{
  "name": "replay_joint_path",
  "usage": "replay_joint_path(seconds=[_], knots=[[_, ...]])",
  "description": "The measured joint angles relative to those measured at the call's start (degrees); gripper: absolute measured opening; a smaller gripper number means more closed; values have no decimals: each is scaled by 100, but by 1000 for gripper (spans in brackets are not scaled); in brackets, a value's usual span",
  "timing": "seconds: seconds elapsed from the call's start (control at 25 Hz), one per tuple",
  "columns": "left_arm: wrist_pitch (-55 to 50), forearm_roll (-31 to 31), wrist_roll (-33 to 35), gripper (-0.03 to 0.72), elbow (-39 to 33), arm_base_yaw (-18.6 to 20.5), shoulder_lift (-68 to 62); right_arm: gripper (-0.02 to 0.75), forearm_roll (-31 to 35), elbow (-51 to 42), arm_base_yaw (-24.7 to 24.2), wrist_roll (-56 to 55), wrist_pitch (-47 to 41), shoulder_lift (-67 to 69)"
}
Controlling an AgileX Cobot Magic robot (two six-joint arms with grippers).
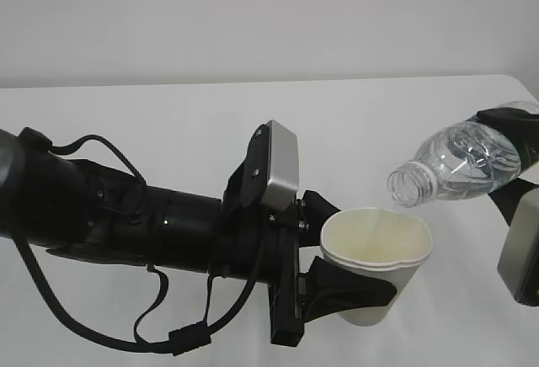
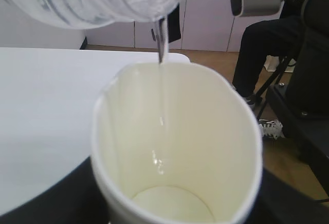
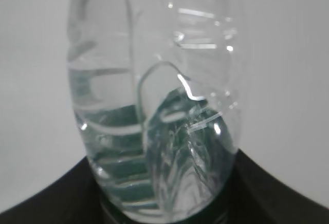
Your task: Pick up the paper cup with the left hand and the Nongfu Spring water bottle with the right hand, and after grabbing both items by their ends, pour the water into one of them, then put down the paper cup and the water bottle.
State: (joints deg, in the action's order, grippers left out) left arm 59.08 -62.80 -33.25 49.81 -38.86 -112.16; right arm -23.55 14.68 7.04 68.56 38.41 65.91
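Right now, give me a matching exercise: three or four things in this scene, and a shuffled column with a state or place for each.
Things:
1. white paper cup
2. clear ribbed plastic bottle
3. thin stream of water
4. white table

States:
A. tipped, mouth toward the cup
B. falling into the cup
C. held upright by the left gripper
D. beneath both arms

Pairs: 1-C, 2-A, 3-B, 4-D

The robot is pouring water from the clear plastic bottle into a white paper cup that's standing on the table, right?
Not quite. The white paper cup isn't standing on the table; the left gripper holds it up in the air, as the exterior view shows. The rest is right: water runs from the clear ribbed plastic bottle into it.
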Motion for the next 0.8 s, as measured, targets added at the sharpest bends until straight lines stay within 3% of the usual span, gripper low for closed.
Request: replay_joint_path(seconds=[0.8], knots=[[0,169,0,429,0,0,0,426,-14,0,0,135,0,0]])
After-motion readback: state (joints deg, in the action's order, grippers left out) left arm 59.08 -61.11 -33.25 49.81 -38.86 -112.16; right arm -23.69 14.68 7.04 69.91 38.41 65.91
